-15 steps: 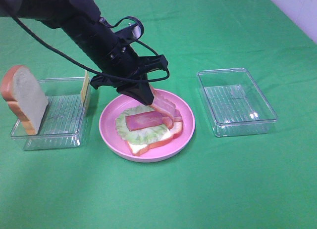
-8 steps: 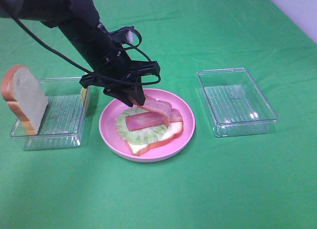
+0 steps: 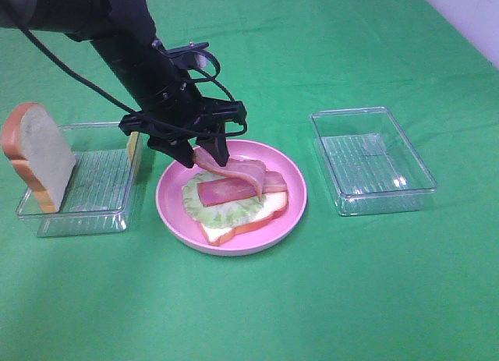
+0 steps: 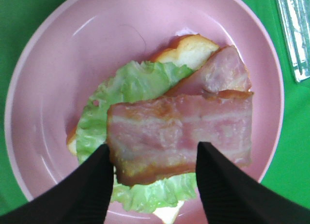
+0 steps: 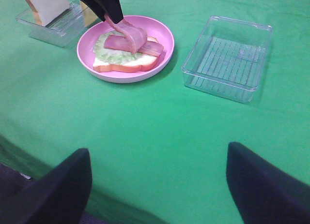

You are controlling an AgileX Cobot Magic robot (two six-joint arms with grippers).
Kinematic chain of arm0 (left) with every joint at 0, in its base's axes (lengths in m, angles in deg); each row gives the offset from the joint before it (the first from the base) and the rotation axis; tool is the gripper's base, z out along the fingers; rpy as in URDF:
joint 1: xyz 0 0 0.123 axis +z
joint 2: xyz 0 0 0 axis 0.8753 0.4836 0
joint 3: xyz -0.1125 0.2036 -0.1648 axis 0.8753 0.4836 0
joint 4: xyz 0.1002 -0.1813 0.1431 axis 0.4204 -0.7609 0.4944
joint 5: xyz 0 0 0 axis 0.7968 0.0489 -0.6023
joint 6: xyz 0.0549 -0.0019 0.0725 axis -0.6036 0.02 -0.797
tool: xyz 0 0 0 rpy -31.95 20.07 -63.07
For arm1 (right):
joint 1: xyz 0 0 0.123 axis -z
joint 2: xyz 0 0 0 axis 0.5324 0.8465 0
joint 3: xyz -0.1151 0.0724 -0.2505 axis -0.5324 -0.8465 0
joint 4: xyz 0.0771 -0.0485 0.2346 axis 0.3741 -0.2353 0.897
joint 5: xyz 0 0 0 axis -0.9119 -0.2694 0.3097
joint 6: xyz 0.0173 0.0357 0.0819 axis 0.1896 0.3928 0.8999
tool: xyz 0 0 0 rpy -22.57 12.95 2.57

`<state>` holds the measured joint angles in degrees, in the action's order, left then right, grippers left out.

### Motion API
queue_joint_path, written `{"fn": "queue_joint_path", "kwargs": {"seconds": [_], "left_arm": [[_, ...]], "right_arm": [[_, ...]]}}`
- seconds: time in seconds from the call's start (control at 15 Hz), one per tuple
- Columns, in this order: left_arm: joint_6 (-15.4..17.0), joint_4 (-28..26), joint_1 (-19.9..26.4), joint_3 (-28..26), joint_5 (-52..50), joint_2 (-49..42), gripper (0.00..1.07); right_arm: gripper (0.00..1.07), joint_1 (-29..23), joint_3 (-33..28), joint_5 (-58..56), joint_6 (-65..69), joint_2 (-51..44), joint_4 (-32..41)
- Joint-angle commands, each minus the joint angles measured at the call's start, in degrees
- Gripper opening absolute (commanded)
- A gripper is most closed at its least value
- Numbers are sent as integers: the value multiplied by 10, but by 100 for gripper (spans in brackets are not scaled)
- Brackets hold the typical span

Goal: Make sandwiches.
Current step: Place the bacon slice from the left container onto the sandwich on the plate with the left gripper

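Note:
On the pink plate (image 3: pixel 168 197) lies a bread slice (image 3: pixel 234 228) topped with a green lettuce leaf (image 3: pixel 222 213) and a reddish-pink meat strip (image 3: pixel 226 191). A second meat strip (image 3: pixel 242 171) drapes across the first, and its raised end reaches up between the fingers of my left gripper (image 3: pixel 204 154). In the left wrist view the left gripper (image 4: pixel 155 185) is open above this strip (image 4: pixel 179 132), its jaws apart on either side of the strip's end. My right gripper (image 5: pixel 160 185) hangs open over bare green cloth, holding nothing.
A clear tray (image 3: pixel 101 182) left of the plate holds an upright bread slice (image 3: pixel 39 154) and a thin yellow cheese slice (image 3: pixel 133 139) leaning on its right wall. An empty clear tray (image 3: pixel 370 158) stands to the plate's right. Green cloth covers the table.
The left gripper's jaws have parted and it has shifted left and back over the plate. The second meat strip has settled lower across the first strip.

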<state>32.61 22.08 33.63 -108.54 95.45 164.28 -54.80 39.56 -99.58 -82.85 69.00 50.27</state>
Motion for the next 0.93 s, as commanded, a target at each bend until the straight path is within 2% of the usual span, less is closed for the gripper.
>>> {"fn": "queue_joint_path", "kwargs": {"seconds": [0.07,0.2,0.33,0.47,0.6,0.73,0.87,0.93], "left_arm": [[4,18,-2,-3,-13,0,59],[4,18,-2,-3,-18,0,59],[4,17,-2,-3,-21,0,65],[4,3,-2,-9,-18,-3,82],[4,3,-2,-12,-15,-4,82],[4,5,-2,-37,11,-18,82],[14,30,-2,-90,58,-40,82],[14,30,-2,-90,58,-40,82]], "right_arm": [[73,-1,-2,3,-3,-9,-1],[73,-1,-2,3,-3,-9,-1],[73,-1,-2,3,-3,-9,-1],[73,-1,-2,3,-3,-9,-1],[73,-1,-2,3,-3,-9,-1],[73,-1,-2,3,-3,-9,-1],[73,-1,-2,3,-3,-9,-1],[73,-1,-2,3,-3,-9,-1]]}}
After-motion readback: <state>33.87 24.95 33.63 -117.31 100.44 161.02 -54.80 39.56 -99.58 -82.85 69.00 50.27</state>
